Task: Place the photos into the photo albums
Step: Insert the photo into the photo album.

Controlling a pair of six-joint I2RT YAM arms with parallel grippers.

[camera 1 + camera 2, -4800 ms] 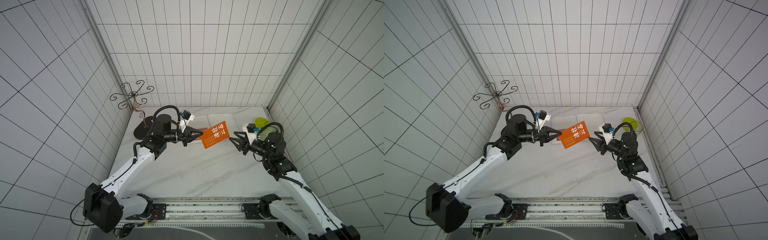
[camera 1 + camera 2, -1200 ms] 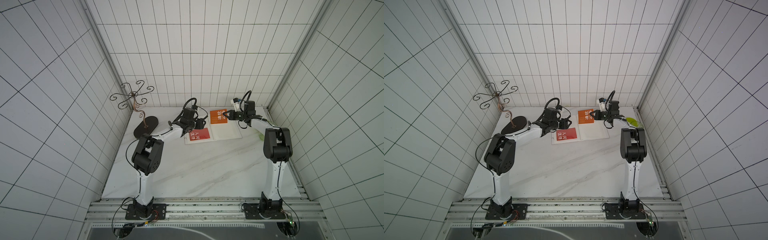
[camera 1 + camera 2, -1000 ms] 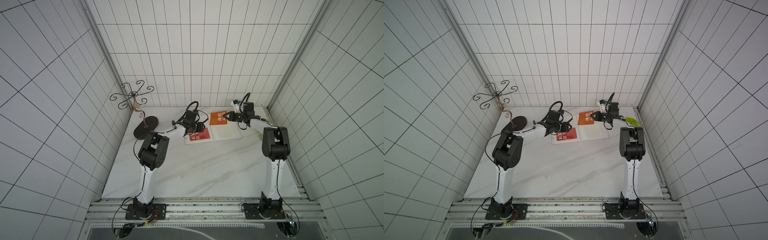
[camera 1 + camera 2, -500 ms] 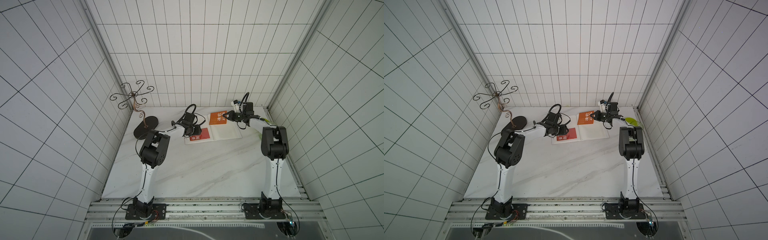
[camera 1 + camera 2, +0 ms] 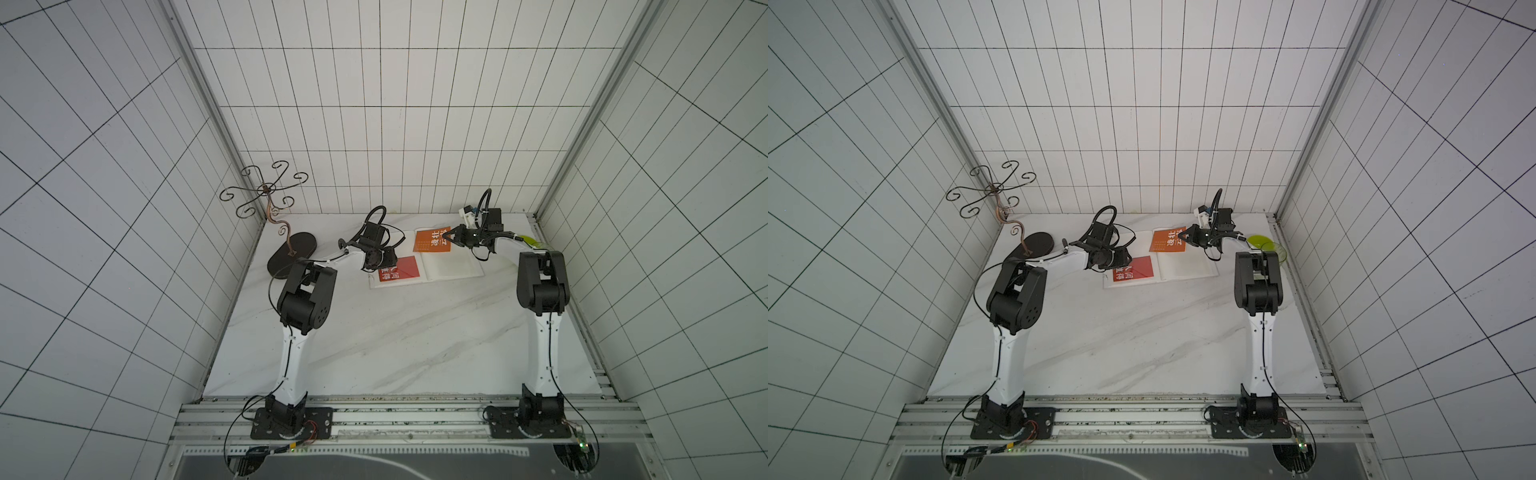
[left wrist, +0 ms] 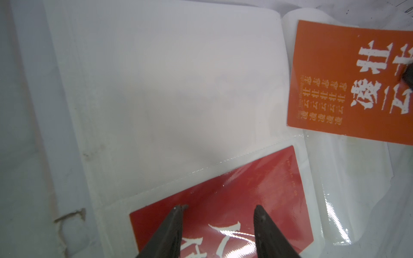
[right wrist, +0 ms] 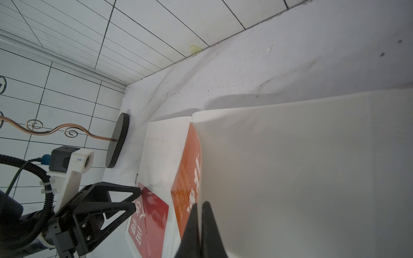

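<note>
Sliding the orange card (image 5: 431,240) into a sleeve of the photo album (image 5: 453,266) was judged the step in hand. The card should be kept flat, its leading edge fed under the sleeve mouth, and the page pinned so nothing buckles. The right pincer (image 5: 449,238) was clenched on the card's nearest edge, the card stretching ahead of its tips over the open page. The left pincer (image 6: 219,207) was spread about halfway, nothing gripped. Its tips appeared to press on the red card (image 6: 257,183), sleeved directly beneath them. Other cards were not seen.
</note>
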